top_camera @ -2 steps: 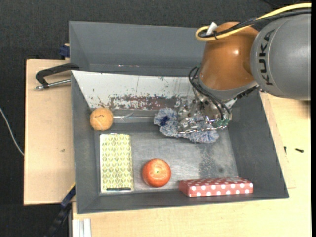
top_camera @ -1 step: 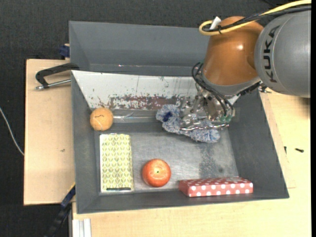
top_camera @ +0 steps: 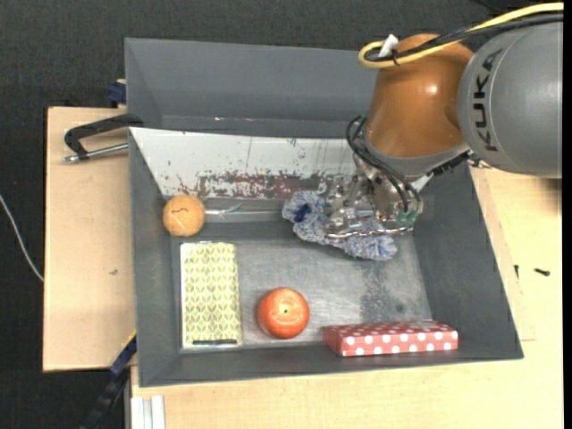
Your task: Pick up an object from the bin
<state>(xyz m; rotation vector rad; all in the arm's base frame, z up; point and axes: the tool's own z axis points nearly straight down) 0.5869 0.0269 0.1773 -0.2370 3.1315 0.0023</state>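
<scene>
The KUKA arm: a thick, rounded grey link bearing the maker's name in black letters. A glossy orange cover caps the wrist. A yellow cable loops over it and thin black wires trail beneath, above a silvery metal hand.

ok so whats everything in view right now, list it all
orange fruit: 1, orange, back left of the bin
flat patterned box: 1, green and cream, front left
apple: 1, red, front middle
dotted box: 1, red with white dots, front right
crumpled cloth: 1, blue and white, back middle
bin: 1, grey
gripper: 1, metal, over the cloth
arm: 1, grey with orange cover, from the right
</scene>
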